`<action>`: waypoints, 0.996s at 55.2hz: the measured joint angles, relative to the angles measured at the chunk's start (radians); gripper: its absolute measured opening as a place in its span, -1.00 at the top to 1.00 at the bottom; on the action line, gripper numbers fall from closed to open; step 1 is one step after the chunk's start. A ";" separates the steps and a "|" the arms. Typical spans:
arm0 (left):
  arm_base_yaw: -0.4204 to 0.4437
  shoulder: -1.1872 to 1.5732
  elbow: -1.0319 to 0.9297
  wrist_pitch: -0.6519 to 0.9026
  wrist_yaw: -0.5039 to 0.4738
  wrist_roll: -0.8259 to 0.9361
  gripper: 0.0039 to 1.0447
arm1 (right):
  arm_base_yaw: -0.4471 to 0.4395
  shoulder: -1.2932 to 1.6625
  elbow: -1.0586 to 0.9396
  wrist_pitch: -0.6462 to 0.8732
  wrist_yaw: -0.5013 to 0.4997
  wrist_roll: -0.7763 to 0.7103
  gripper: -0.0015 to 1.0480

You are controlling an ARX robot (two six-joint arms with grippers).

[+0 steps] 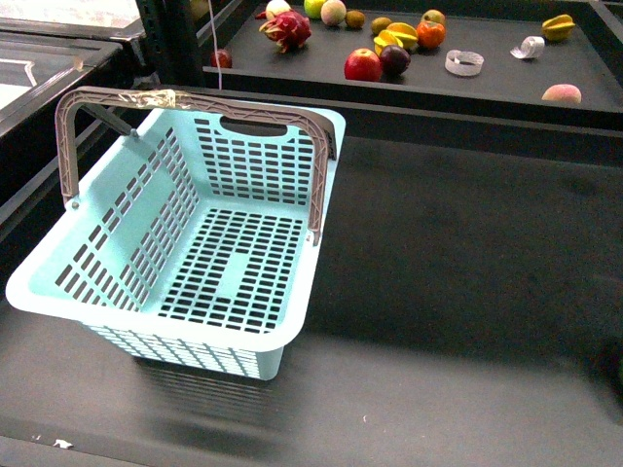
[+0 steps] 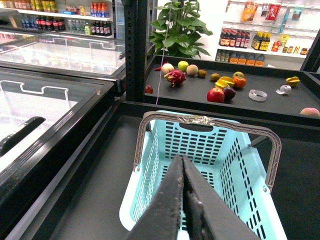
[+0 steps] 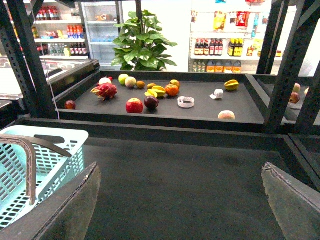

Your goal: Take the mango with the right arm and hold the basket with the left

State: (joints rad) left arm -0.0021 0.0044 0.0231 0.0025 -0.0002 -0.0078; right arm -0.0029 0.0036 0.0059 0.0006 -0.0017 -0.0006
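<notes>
The pale turquoise basket [image 1: 292, 292] stands empty on the dark table at the left, both grey-brown handles raised, one taped. The yellow-orange mango [image 1: 401, 35] lies among other fruit on the raised back shelf, beside a round orange fruit [image 1: 430, 34]. My left gripper [image 2: 181, 160] is shut and empty, held level in the air short of the near end of the basket [image 2: 240, 155]. My right gripper [image 3: 181, 172] is open and empty above the bare table, to the right of the basket [image 3: 75, 137] and far short of the mango [image 3: 159, 90]. The mango also shows in the left wrist view [image 2: 226, 81]. Neither arm shows in the front view.
The back shelf [image 1: 487, 83] also holds a dragon fruit [image 1: 288, 29], a red apple [image 1: 362, 65], a dark plum [image 1: 394, 59], a starfruit [image 1: 558, 26], a peach [image 1: 562, 94] and tape rolls [image 1: 464, 62]. A raised black lip borders the shelf. Glass freezer lids [image 2: 45, 95] lie to the left.
</notes>
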 joint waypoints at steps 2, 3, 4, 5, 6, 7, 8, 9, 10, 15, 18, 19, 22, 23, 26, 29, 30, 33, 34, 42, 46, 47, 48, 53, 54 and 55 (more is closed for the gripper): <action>0.000 0.000 0.000 0.000 0.000 0.000 0.73 | 0.000 0.000 0.000 0.000 0.000 0.000 -0.84; 0.000 0.000 0.000 0.000 0.000 0.000 0.62 | 0.000 0.000 0.000 0.000 0.000 0.000 -0.84; 0.000 0.000 0.000 0.000 0.000 0.000 0.56 | 0.000 0.000 0.000 0.000 0.000 0.000 -0.84; 0.000 0.000 0.000 0.000 0.000 0.000 0.49 | 0.000 0.000 0.000 0.000 0.000 0.000 -0.84; 0.000 0.000 0.000 0.000 0.000 0.000 0.42 | 0.000 0.000 0.000 0.000 0.000 0.000 -0.84; 0.000 0.000 0.000 0.000 0.000 0.000 0.35 | 0.000 0.000 0.000 0.000 0.000 0.000 -0.84; 0.000 0.000 0.000 0.000 0.000 0.000 0.28 | 0.000 0.000 0.000 0.000 0.000 0.000 -0.84; 0.000 0.000 0.000 0.000 0.000 0.000 0.21 | 0.000 0.000 0.000 0.000 0.000 0.000 -0.84; 0.000 0.000 0.000 0.000 0.000 0.000 0.14 | 0.000 0.000 0.000 0.000 0.000 0.000 -0.84; 0.000 0.000 0.000 0.000 0.000 0.000 -0.24 | 0.000 0.000 0.000 0.000 0.000 0.000 -0.84; 0.000 0.000 0.000 0.000 0.000 0.000 -0.45 | 0.000 0.000 0.000 0.000 0.000 0.000 -0.84; 0.000 0.000 0.000 0.000 0.000 0.000 -0.55 | 0.000 0.000 0.000 0.000 0.000 0.000 -0.84; 0.000 0.000 0.000 0.000 0.000 0.000 -0.73 | 0.000 0.000 0.000 0.000 0.000 0.000 -0.84; 0.000 0.000 0.000 0.000 0.000 0.000 -0.80 | 0.000 0.000 0.000 0.000 0.000 0.000 -0.84; 0.000 0.000 0.000 0.000 0.000 0.002 -0.87 | 0.000 0.000 0.000 0.000 0.000 0.000 -0.84; 0.000 0.000 0.000 0.000 0.000 0.002 -0.84 | 0.000 0.000 0.000 0.000 0.000 0.000 -0.84; 0.000 0.000 0.000 0.000 0.000 0.002 -0.85 | 0.000 0.000 0.000 0.000 0.000 0.000 -0.84; 0.000 0.000 0.000 0.000 0.000 0.002 -0.85 | 0.000 0.000 0.000 0.000 0.000 0.000 -0.84; 0.000 0.000 0.000 0.000 0.000 0.002 -0.85 | 0.000 0.000 0.000 0.000 0.000 0.000 -0.84; -0.080 0.062 0.018 -0.052 -0.256 -0.100 -0.85 | 0.000 0.000 0.000 0.000 -0.001 0.000 -0.84; -0.147 0.196 0.026 -0.038 -0.550 -0.291 -0.85 | 0.001 0.000 0.000 0.000 0.002 0.000 -0.84; -0.143 0.244 0.025 -0.018 -0.627 -0.379 -0.85 | 0.001 0.000 0.000 0.000 -0.001 0.000 -0.84; -0.134 0.275 0.026 0.001 -0.666 -0.416 -0.85 | 0.001 0.000 0.000 0.000 -0.003 0.000 -0.84; -0.043 0.447 0.034 0.127 -0.646 -0.623 -0.85 | 0.001 0.000 0.000 0.000 -0.002 0.000 -0.84; -0.027 0.491 0.037 0.166 -0.628 -0.648 -0.85 | 0.001 0.000 0.000 0.000 -0.005 0.000 -0.84; -0.011 0.537 0.041 0.206 -0.610 -0.672 -0.85 | 0.001 0.000 0.000 0.000 -0.003 0.000 -0.84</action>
State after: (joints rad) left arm -0.0135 0.5419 0.0639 0.2081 -0.6102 -0.6796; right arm -0.0017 0.0036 0.0059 0.0006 -0.0051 -0.0006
